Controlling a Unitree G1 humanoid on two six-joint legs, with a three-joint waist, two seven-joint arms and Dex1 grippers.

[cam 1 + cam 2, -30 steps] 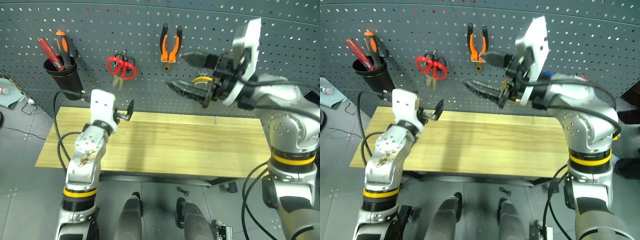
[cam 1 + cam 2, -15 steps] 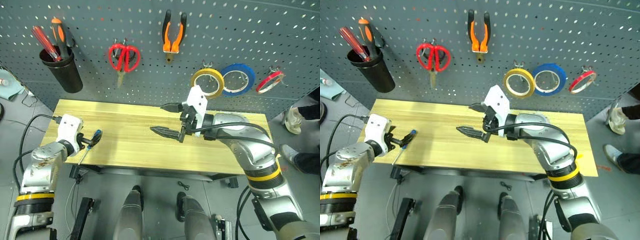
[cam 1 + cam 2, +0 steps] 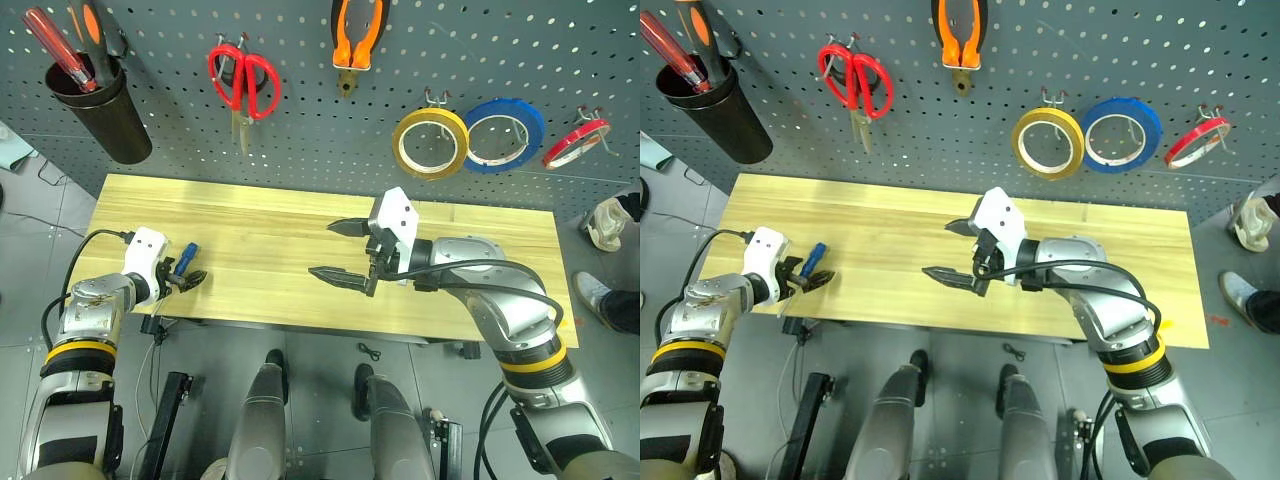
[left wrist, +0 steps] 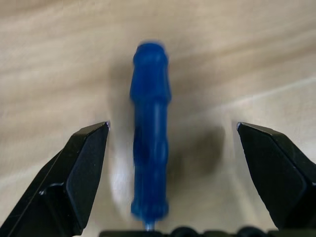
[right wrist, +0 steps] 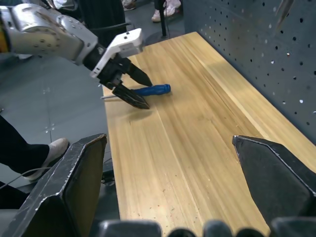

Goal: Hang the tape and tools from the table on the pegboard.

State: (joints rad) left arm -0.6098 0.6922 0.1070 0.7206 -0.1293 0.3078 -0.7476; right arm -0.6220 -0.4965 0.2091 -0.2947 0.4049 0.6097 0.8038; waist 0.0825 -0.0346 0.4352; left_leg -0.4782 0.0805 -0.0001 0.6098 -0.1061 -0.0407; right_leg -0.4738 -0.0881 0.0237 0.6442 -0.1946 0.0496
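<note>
The blue-handled screwdriver (image 3: 184, 261) lies at the table's (image 3: 270, 225) left front edge, its shaft sticking out past the edge. My left gripper (image 3: 188, 271) is open and low over it, one finger (image 4: 81, 173) on each side of the blue handle (image 4: 150, 153), not closed on it. My right gripper (image 3: 341, 250) hangs open over the middle of the table, pointing left, with nothing in it. On the pegboard (image 3: 300, 150) hang the red-handled scissors (image 3: 244, 82), the orange-and-black pliers (image 3: 356, 30) and the yellow tape (image 3: 430, 143).
A blue tape roll (image 3: 503, 133) and a thin red roll (image 3: 577, 143) hang to the right of the yellow one. A black cup (image 3: 97, 95) with red and orange screwdrivers hangs at the pegboard's left. A person's shoes (image 3: 606, 220) stand at the far right.
The camera has tilted down. My left gripper sank to the table's left edge and now straddles the blue screwdriver. My right gripper came down from the pegboard to over the table.
</note>
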